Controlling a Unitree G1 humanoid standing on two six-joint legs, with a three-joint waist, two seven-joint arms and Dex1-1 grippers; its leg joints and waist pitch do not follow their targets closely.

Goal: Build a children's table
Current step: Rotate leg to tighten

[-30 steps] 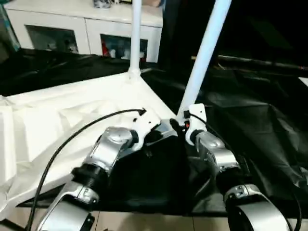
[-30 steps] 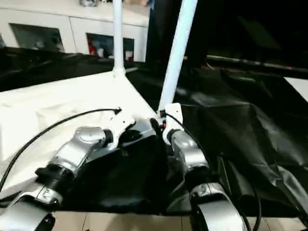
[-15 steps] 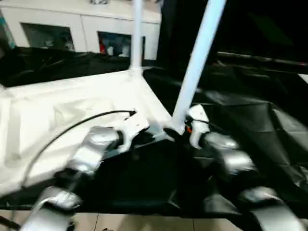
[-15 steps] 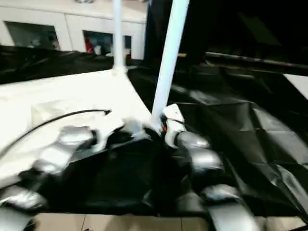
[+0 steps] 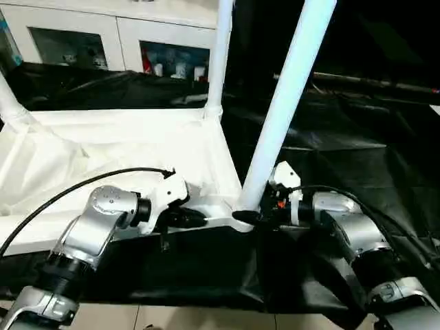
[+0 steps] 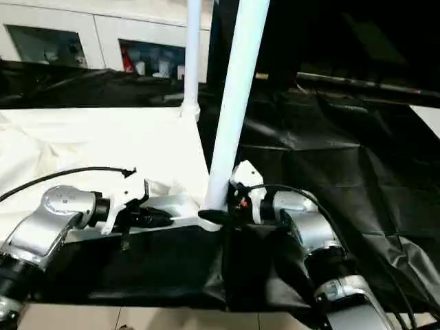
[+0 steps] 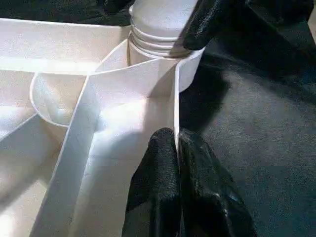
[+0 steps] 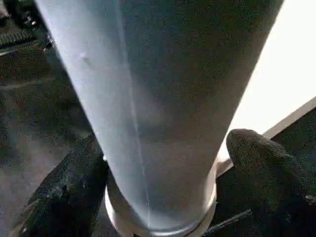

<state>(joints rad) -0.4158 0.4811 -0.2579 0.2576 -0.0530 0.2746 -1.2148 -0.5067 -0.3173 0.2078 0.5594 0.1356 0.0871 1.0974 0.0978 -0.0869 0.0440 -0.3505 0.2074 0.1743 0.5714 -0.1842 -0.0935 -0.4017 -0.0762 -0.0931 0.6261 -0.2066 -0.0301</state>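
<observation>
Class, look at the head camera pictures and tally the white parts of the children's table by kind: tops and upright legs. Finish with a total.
Table top: 1
Upright legs: 3 (near leg, far leg, left leg)
Total: 4

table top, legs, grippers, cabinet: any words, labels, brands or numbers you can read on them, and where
None can be read.
The children's table and its near leg are plain white.
The left gripper and right gripper show no marking.
Items behind the cabinet glass are too blurred to read.
</observation>
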